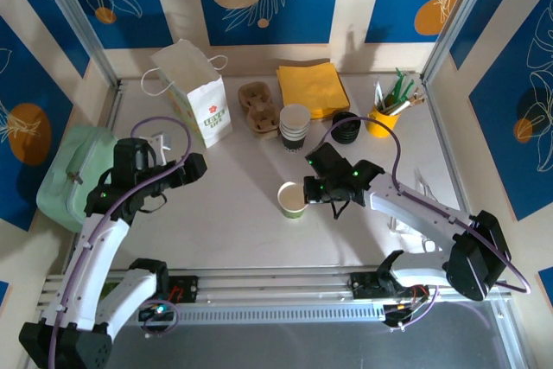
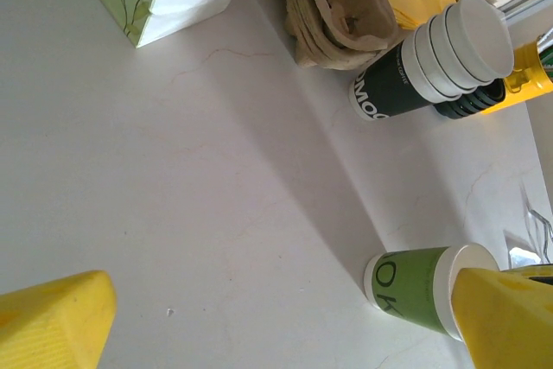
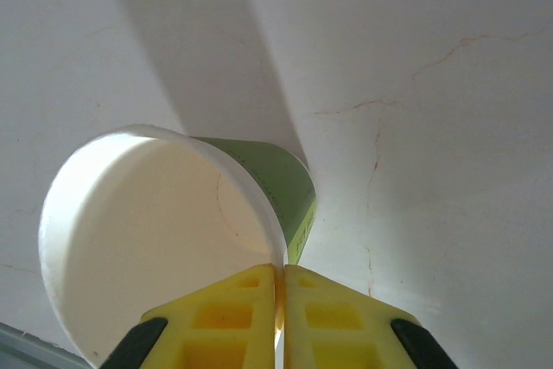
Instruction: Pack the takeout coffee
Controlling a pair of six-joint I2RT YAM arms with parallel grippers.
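coffee cup, green, lidless, stands mid-table; right gripper pinches its rim, left gripper gapes empty. likely step: setting the cup; next you seat one of the black lids squarely.

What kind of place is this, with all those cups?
Probably a takeaway coffee packing counter, maybe only a practice one. You can see a lidless green paper cup, a brown cardboard cup carrier and a white paper carry bag with string handles.
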